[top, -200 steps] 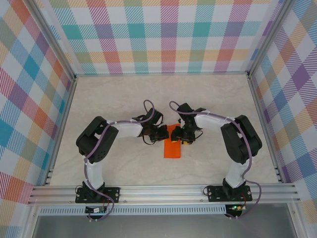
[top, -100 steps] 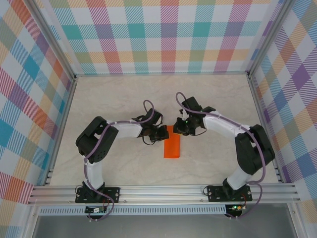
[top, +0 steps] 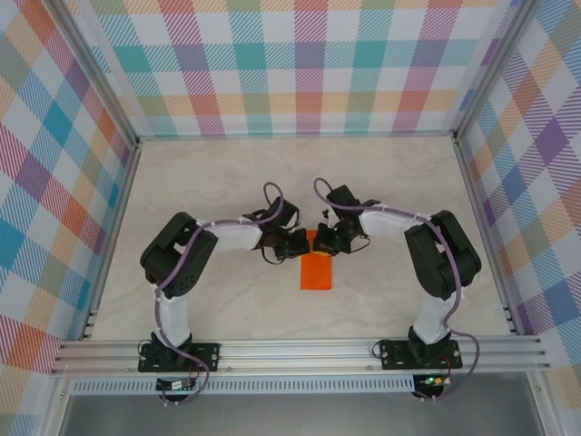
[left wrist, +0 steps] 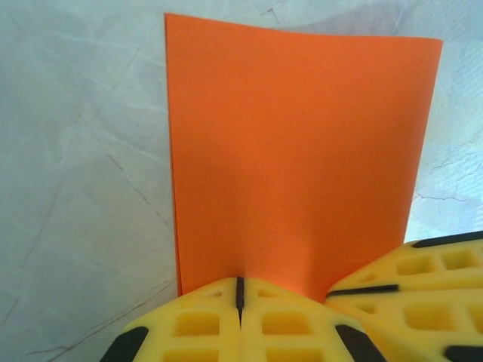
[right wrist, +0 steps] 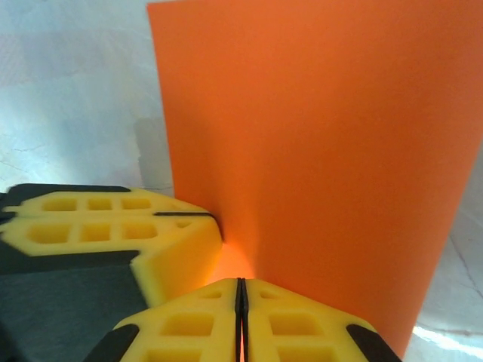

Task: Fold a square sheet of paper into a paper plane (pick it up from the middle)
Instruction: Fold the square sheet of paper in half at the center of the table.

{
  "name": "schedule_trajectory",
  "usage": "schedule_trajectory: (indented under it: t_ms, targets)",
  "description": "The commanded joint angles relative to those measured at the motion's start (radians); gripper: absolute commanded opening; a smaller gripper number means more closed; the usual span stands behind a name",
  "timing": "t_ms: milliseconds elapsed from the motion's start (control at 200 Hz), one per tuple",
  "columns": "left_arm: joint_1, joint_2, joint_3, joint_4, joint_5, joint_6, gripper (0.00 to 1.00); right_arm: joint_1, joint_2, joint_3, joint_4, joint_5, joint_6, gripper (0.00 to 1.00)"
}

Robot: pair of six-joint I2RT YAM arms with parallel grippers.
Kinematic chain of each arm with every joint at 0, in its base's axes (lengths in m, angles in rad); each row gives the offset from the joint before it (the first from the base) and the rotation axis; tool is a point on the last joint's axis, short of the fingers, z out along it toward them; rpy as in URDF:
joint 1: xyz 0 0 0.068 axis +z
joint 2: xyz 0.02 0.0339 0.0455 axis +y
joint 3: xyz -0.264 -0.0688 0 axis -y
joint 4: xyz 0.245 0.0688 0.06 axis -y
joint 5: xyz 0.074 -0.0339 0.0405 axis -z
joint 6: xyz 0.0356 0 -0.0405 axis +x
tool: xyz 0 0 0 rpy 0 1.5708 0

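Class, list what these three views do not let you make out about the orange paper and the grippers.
- Top view: middle of the orange paper, under the left gripper and right gripper; its layers, too small.
- Left wrist view: the paper's near edge, behind the yellow fingers.
- Right wrist view: the paper's top, cut off by the frame.

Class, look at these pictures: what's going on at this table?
Two robot arms are working on an orange paper lying on the table. The left gripper and the right gripper are both shut at the paper's middle, side by side and close together. The paper looks like a narrow rectangle, apparently folded in half. It has no plane shape yet.
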Motion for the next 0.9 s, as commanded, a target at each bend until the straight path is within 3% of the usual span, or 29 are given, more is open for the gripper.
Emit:
schedule_trajectory:
  t_ms: [0, 390, 695, 895]
  targets:
    - [-0.014, 0.147, -0.059, -0.231, -0.145, -0.026, 0.0, -0.01, 0.008, -0.04, 0.017, -0.036, -0.031, 0.11]
    - [-0.014, 0.191, -0.064, -0.284, -0.189, -0.038, 0.0, -0.144, -0.023, -0.234, 0.128, -0.053, -0.052, 0.08]
    - [-0.013, 0.208, -0.099, -0.266, -0.2, -0.061, 0.0, -0.221, -0.184, -0.337, 0.134, -0.003, -0.034, 0.09]
    - [-0.015, 0.194, -0.086, -0.264, -0.184, -0.051, 0.0, -0.21, -0.313, -0.322, 0.238, -0.102, -0.002, 0.11]
